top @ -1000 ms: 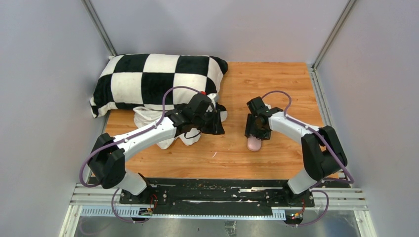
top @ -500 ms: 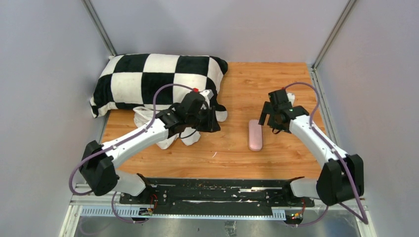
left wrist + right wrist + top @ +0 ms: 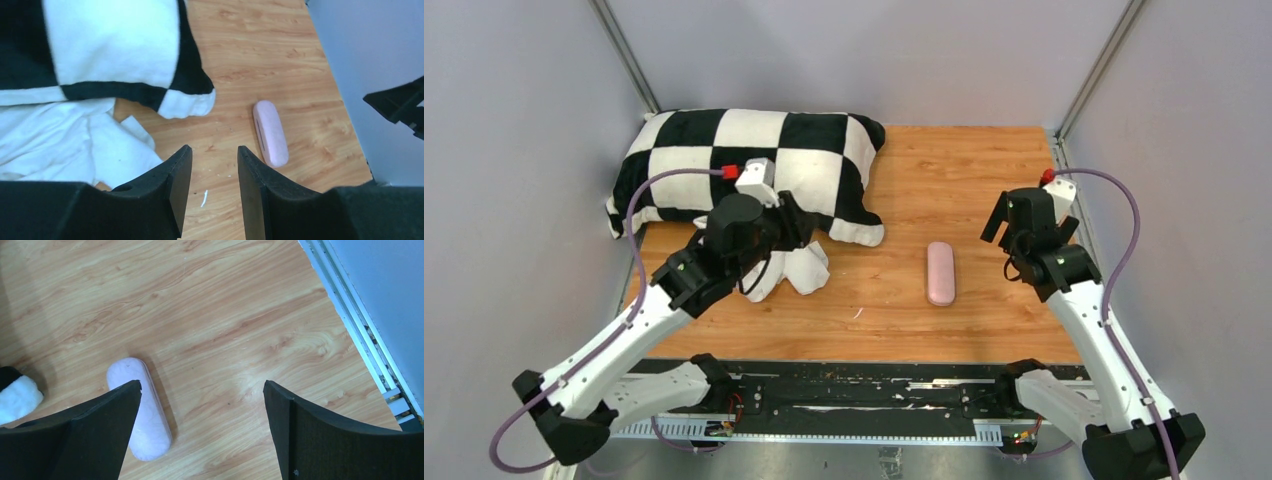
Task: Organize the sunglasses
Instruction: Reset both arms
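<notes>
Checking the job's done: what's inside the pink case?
The pink case lies shut on the table; its inside is hidden. No sunglasses show outside it.

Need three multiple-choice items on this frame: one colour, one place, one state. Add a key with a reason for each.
1. The pillow is:
A plain blue
B black-and-white checked
C red striped

2. The pink case lies:
A on the pillow
B on the bare table, right of the pillow
C on the floor

3. The right gripper is:
A shut on the case
B shut on nothing
C open and empty

Key:
1 B, the checks show plainly from above.
2 B, wood shows all round the case.
3 C, its fingers stand wide apart with only table between them.
</notes>
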Robot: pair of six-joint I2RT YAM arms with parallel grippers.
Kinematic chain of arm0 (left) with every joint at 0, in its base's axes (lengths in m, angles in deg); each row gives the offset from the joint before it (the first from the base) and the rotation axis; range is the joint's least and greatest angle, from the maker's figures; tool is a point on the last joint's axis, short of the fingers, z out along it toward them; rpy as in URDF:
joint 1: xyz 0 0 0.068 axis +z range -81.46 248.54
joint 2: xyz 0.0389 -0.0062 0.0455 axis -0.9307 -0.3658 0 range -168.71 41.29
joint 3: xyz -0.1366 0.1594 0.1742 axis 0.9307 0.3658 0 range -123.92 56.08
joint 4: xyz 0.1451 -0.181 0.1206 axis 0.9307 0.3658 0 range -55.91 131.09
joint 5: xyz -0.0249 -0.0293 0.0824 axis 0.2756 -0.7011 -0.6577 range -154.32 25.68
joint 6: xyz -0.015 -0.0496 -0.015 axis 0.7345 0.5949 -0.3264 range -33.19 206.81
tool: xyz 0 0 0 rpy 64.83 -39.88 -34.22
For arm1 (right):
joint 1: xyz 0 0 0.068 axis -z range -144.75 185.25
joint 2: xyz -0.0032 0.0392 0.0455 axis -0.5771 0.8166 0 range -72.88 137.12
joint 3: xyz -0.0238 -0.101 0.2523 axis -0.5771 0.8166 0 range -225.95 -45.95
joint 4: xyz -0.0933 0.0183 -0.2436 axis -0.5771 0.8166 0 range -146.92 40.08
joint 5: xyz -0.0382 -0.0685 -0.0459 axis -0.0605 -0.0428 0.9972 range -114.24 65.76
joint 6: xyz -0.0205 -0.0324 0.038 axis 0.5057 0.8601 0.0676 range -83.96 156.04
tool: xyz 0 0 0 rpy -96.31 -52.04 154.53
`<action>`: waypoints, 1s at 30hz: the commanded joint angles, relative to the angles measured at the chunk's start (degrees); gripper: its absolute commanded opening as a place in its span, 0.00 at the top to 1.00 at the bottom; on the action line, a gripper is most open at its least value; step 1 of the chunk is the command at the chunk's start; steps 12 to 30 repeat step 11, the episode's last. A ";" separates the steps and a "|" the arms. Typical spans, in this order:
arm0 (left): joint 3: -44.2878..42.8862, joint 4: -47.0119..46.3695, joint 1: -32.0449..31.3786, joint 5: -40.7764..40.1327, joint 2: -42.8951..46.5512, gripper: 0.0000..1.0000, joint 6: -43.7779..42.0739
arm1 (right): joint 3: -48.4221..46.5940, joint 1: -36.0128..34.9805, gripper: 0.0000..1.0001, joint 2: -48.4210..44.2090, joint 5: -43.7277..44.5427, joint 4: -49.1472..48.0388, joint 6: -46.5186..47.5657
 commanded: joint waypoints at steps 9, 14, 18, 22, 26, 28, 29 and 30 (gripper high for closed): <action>13.87 -4.75 0.25 -15.79 15.05 0.44 4.15 | 4.52 0.50 0.04 -2.26 2.23 -1.00 1.83; 14.46 -4.62 0.20 -16.71 16.35 0.42 4.46 | 4.52 0.51 0.04 -2.23 2.42 -1.10 1.69; 14.46 -4.62 0.20 -16.71 16.35 0.42 4.46 | 4.52 0.51 0.04 -2.23 2.42 -1.10 1.69; 14.46 -4.62 0.20 -16.71 16.35 0.42 4.46 | 4.52 0.51 0.04 -2.23 2.42 -1.10 1.69; 14.46 -4.62 0.20 -16.71 16.35 0.42 4.46 | 4.52 0.51 0.04 -2.23 2.42 -1.10 1.69; 14.46 -4.62 0.20 -16.71 16.35 0.42 4.46 | 4.52 0.51 0.04 -2.23 2.42 -1.10 1.69; 14.46 -4.62 0.20 -16.71 16.35 0.42 4.46 | 4.52 0.51 0.04 -2.23 2.42 -1.10 1.69; 14.46 -4.62 0.20 -16.71 16.35 0.42 4.46 | 4.52 0.51 0.04 -2.23 2.42 -1.10 1.69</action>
